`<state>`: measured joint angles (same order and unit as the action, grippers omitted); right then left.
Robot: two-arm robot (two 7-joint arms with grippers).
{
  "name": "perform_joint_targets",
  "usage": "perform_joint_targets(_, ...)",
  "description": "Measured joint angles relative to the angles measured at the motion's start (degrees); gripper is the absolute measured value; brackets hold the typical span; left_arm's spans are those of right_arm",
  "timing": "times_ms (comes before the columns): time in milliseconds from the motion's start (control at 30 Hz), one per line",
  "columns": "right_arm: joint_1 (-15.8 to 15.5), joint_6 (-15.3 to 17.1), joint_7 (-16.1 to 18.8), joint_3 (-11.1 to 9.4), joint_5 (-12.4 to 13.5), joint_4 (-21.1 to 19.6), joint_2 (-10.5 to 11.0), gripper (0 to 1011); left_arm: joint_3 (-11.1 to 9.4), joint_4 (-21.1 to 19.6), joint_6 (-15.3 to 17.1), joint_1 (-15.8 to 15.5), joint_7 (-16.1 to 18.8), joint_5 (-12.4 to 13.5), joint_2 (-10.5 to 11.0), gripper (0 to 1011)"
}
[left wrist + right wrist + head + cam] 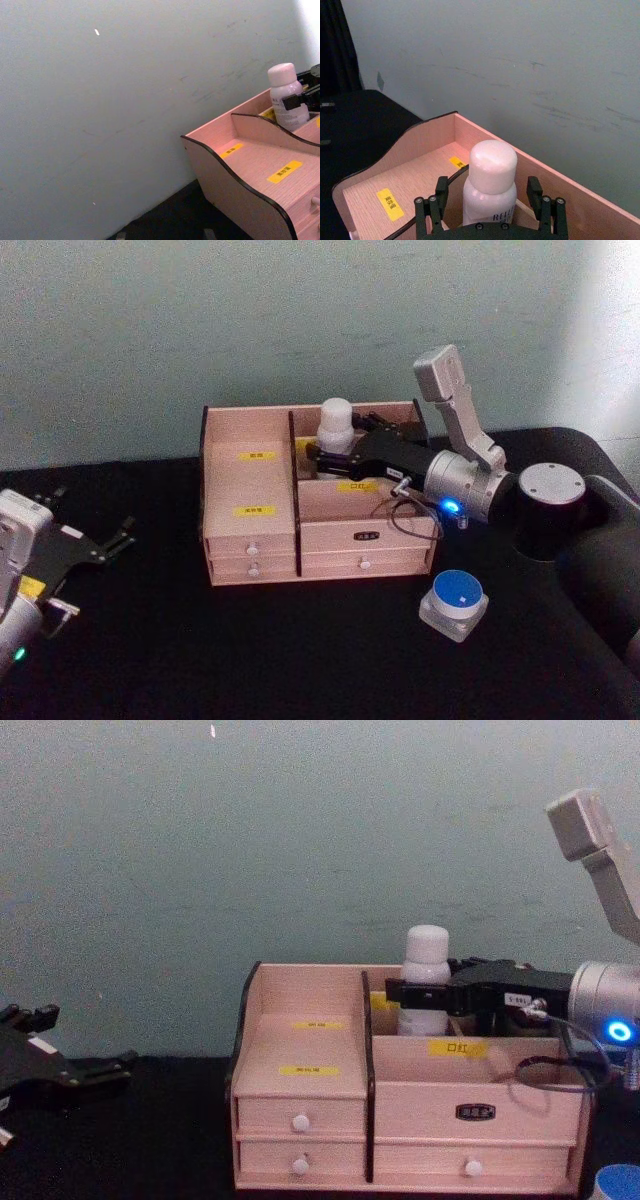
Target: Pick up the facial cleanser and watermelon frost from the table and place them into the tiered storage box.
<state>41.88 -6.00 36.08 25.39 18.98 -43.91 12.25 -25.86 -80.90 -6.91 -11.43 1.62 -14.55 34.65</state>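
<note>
Bare black worktop (pixel 300 660) along the near edge, with open room at 6 o'clock of the one tiered storage box (pixel 250 532). One watermelon frost (pixel 455 602), a squat clear jar with a blue lid, sits at 5 o'clock, apart from the box. Left end effector (pixel 120 535) parked at 8 o'clock; grip open. One facial cleanser (pixel 336 425), white and round-capped, stands upright in the rear middle compartment. Right end effector (pixel 325 462) is spread, straddling it with gaps on both sides.

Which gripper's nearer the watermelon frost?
Right. The right gripper straddles the facial cleanser in the tiered storage box, just beyond the watermelon frost; the left gripper sits far off on the left.
</note>
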Motion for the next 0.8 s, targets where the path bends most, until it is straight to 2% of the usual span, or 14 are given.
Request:
perform_joint_targets(67, 0.0, 0.0, 0.0, 0.0, 0.0, 0.0, 0.0, 1000, 0.0, 0.0, 0.0, 0.0, 0.0, 0.0, 0.0, 1001)
perform_joint_targets(200, -1.6, 0.0, -0.9, -0.6, 0.0, -3.1, 0.8, 1000, 0.0, 0.0, 0.0, 0.0, 0.0, 0.0, 0.0, 1001)
perform_joint_targets(233, -2.6, 0.1, -1.6, -1.0, 0.0, -5.2, 1.3, 1000, 0.0, 0.0, 0.0, 0.0, 0.0, 0.0, 0.0, 1001)
perform_joint_targets(267, -2.6, 0.1, -1.6, -1.0, 0.0, -5.2, 1.3, 1000, 0.0, 0.0, 0.0, 0.0, 0.0, 0.0, 0.0, 1001)
perform_joint_targets(300, -4.1, 0.4, -2.4, -1.5, 0.2, -8.3, 2.2, 1000, 0.0, 0.0, 0.0, 0.0, 0.0, 0.0, 0.0, 1001)
perform_joint_targets(400, -6.0, 1.0, -3.1, -2.1, 0.7, -12.2, 3.4, 1000, 0.0, 0.0, 0.0, 0.0, 0.0, 0.0, 0.0, 1001)
perform_joint_targets(500, -10.0, 2.3, -3.7, -3.5, 1.8, -19.6, 6.1, 1000, 0.0, 0.0, 0.0, 0.0, 0.0, 0.0, 0.0, 1001)
perform_joint_targets(600, -12.7, 3.0, -3.7, -4.3, 2.9, -24.2, 8.1, 1000, 0.0, 0.0, 0.0, 0.0, 0.0, 0.0, 0.0, 1001)
perform_joint_targets(733, -18.2, 4.3, -3.4, -6.2, 5.5, -32.1, 12.4, 1000, 0.0, 0.0, 0.0, 0.0, 0.0, 0.0, 0.0, 1001)
perform_joint_targets(800, -20.0, 4.6, -3.2, -6.9, 6.3, -34.4, 13.8, 1000, 0.0, 0.0, 0.0, 0.0, 0.0, 0.0, 0.0, 1001)
